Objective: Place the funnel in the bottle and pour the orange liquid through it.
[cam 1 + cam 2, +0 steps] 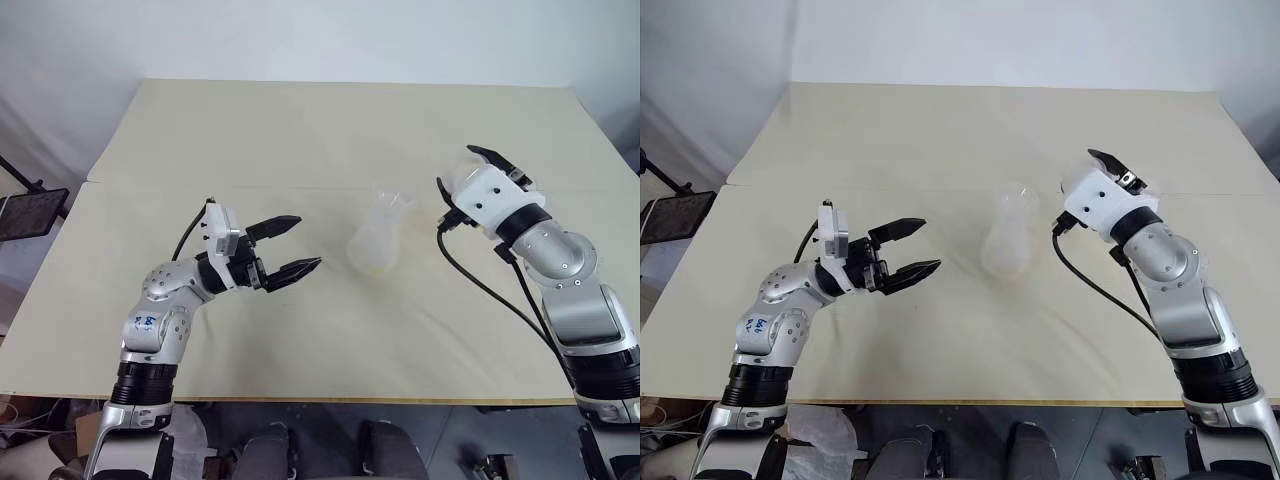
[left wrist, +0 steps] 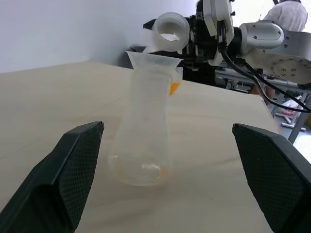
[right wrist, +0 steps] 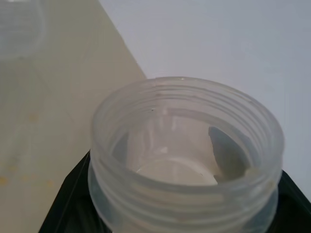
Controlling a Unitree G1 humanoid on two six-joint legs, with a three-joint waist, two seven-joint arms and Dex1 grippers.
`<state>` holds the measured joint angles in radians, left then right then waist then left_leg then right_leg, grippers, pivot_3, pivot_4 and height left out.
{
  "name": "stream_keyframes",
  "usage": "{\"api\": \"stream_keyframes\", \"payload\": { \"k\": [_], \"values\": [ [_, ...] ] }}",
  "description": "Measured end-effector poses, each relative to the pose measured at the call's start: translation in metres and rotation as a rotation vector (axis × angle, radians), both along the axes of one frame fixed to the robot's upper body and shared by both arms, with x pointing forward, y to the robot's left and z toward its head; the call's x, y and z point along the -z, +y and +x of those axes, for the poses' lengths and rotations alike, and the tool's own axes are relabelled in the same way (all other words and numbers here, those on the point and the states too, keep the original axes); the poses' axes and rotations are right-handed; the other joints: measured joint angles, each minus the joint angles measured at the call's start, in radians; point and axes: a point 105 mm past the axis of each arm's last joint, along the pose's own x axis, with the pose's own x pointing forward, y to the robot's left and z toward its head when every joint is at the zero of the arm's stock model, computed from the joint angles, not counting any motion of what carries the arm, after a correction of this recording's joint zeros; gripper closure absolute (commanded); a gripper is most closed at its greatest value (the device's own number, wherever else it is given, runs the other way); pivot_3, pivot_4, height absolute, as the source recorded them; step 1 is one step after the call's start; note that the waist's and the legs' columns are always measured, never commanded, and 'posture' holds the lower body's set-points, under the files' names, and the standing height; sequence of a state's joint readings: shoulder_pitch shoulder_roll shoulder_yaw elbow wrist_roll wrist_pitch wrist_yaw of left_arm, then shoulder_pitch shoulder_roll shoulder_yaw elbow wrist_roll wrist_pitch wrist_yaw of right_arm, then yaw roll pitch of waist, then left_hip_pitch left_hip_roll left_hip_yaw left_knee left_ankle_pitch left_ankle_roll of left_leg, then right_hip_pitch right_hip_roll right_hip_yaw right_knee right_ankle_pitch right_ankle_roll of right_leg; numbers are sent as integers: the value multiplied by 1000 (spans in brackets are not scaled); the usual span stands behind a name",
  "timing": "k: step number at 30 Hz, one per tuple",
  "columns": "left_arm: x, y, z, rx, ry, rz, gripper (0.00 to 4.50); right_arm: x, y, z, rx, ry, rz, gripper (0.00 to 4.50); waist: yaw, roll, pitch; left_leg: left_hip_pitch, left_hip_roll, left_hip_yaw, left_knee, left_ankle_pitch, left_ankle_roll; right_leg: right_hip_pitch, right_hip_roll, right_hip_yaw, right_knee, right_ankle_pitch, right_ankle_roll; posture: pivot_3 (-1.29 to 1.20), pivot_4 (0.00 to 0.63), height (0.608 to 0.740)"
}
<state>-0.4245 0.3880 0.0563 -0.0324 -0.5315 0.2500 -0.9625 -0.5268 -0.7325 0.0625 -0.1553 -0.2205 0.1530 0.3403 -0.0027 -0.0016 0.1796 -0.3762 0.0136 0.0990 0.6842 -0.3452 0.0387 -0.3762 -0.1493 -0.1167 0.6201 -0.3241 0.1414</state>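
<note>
My left jaws (image 1: pixel 292 247) stand released just beside the frosted-white flask-shaped plastic bottle (image 1: pixel 377 245), which stands mid-table (image 1: pixel 300 130) with the small clear plastic funnel (image 2: pixel 154 60) seated in its neck. My right jaws (image 1: pixel 478 168) are clenched on a clear threaded-neck plastic container (image 3: pixel 187 155), tipped toward the funnel. Orange liquid (image 2: pixel 174 89) shows in the held container and in the bottle's base.

table (image 1: pixel 300 140) beige | bottle (image 2: pixel 146 131) frosted white | liquid (image 2: pixel 173 88) orange | fingers (image 2: pixel 73 170) black, mesh-textured

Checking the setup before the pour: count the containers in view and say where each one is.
2. The bottle stands mid-table with the funnel in its neck; a threaded jar is held in the right gripper.
</note>
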Motion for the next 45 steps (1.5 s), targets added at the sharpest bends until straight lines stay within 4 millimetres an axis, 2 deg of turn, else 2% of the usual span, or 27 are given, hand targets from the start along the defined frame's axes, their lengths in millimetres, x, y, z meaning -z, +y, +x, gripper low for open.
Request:
{"api": "stream_keyframes", "payload": {
  "k": [6, 12, 19, 23, 30, 37, 45],
  "values": [
    [2, -7, -1, 18, -3, -4, 0, -8, 7, 2, -9, -67, -88, 1996, 0, 0, 0, 0, 0, 0, 0, 0, 0, 0, 0, 0, 0, 0, 0, 0, 150, 740],
    [2, -11, -2, 28, -18, 8, 0, -2, 19, 1, -40, -83, -184, 1996, 0, 0, 0, 0, 0, 0, 0, 0, 0, 0, 0, 0, 0, 0, 0, 0, 150, 740],
    [3, -18, -4, 44, -27, 6, 0, -2, 21, 1, -33, -99, -240, 1996, 0, 0, 0, 0, 0, 0, 0, 0, 0, 0, 0, 0, 0, 0, 0, 0, 150, 740],
    [2, -25, -4, 63, -38, -1, 0, 0, 32, 0, -58, -106, -300, 1996, 0, 0, 0, 0, 0, 0, 0, 0, 0, 0, 0, -1, 0, 0, 0, 0, 150, 740],
    [-2, -28, -1, 56, -81, 4, 0, -7, 36, 0, -53, -154, -376, 1996, 0, 0, 0, 0, 0, 0, 0, 0, 0, 0, 0, -1, 0, 0, 0, 0, 150, 740],
    [0, -33, 0, 52, -85, -16, 0, -4, 42, -2, -66, -209, -515, 1996, -1, 0, 0, 0, 0, 0, 0, 0, 0, 0, 0, -1, 0, 0, 0, 0, 150, 740],
    [-1, -34, 2, 26, -100, -22, 0, -8, 45, -1, -70, -246, -554, 1996, 0, 0, 0, -1, 0, -1, 0, 0, 0, 0, 0, -1, -1, 0, 0, 0, 150, 740]
  ]
}}
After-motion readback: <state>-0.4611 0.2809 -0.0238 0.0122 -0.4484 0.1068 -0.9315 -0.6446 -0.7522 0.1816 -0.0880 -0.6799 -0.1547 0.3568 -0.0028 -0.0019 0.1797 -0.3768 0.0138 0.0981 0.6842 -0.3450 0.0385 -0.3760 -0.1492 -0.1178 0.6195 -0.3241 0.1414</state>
